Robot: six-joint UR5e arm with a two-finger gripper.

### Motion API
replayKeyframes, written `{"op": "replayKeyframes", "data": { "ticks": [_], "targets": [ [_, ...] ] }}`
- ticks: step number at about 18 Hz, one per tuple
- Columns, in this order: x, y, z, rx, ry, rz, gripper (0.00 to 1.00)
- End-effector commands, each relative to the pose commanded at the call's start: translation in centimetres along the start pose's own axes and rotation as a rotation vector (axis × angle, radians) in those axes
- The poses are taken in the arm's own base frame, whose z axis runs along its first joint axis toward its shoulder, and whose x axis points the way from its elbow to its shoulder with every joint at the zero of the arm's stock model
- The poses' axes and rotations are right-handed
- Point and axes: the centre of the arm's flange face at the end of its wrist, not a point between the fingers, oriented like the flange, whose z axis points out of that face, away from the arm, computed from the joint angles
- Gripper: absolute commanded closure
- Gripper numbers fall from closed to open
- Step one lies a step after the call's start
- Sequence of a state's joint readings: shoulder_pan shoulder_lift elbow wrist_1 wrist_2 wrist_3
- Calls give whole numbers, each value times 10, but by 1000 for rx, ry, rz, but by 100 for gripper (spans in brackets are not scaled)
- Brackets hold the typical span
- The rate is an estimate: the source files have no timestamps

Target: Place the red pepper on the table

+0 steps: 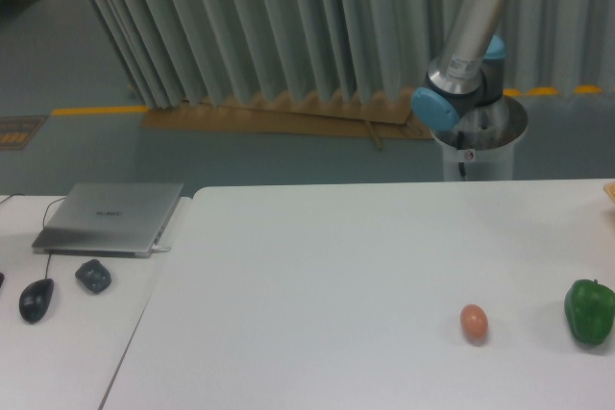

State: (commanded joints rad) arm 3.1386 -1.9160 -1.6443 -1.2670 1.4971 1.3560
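The red pepper does not show in this view. The white table (336,266) fills the lower right of the view. Only the arm's base and lower links (471,55) show at the top right, behind the table's far edge. The gripper is out of view off the right side of the frame, so I cannot see whether it holds anything.
A small orange-brown egg (474,323) lies on the table at the right front. A green bell pepper (589,310) stands at the right edge. On the adjoining desk at the left are a closed laptop (110,217), a black mouse (36,299) and a small dark object (93,276).
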Motion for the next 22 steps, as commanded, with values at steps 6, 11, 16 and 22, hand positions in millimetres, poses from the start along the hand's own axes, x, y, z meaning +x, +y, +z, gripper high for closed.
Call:
{"op": "replayKeyframes", "data": {
  "ticks": [6, 11, 16, 22],
  "targets": [
    [-4, 8, 7, -2, 10, 16, 0],
    [-9, 11, 9, -1, 11, 13, 0],
    [-10, 10, 4, -11, 2, 17, 19],
    [-11, 11, 4, -19, 6, 19, 41]
  ]
}}
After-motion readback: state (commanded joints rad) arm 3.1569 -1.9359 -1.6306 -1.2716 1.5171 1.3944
